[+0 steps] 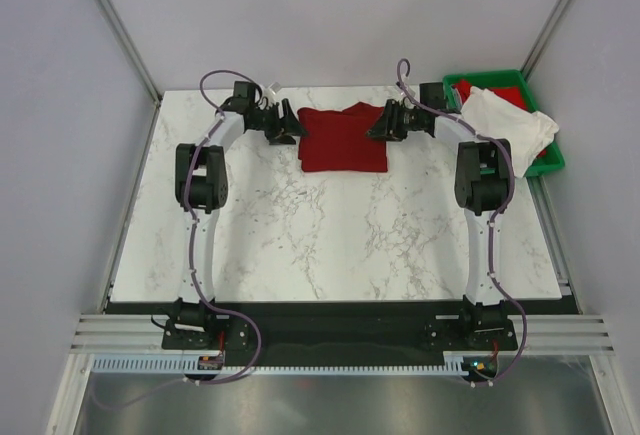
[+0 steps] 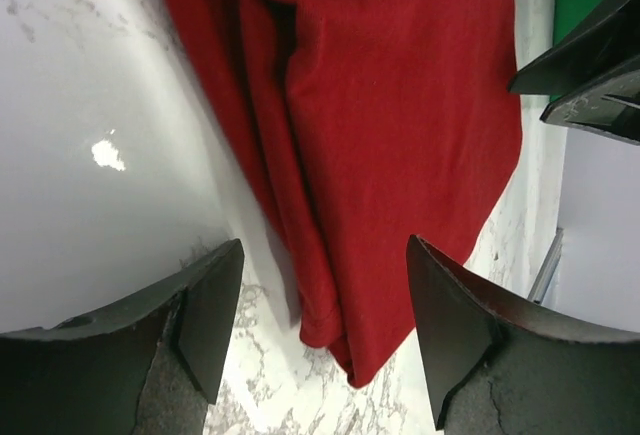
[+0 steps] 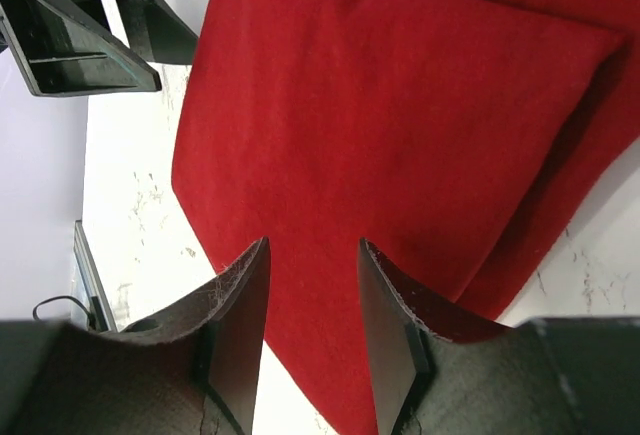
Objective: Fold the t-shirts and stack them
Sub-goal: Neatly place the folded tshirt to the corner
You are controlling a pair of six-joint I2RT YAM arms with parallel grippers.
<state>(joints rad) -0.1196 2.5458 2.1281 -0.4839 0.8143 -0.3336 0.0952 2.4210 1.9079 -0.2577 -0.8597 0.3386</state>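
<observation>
The dark red t-shirt (image 1: 343, 140) is laid folded at the far middle of the marble table (image 1: 330, 235). It is flanked by the left gripper (image 2: 323, 245), spread wide, and the right gripper (image 3: 313, 243), parted less, and nothing is seen clamped in either. Its loose edge layers could be dragged open if caught by a finger. The off-white t-shirt (image 1: 505, 127) is draped over the green bin (image 1: 490, 79) at far right, covering part of the contents. Whether any fingertip touches cloth cannot be told.
</observation>
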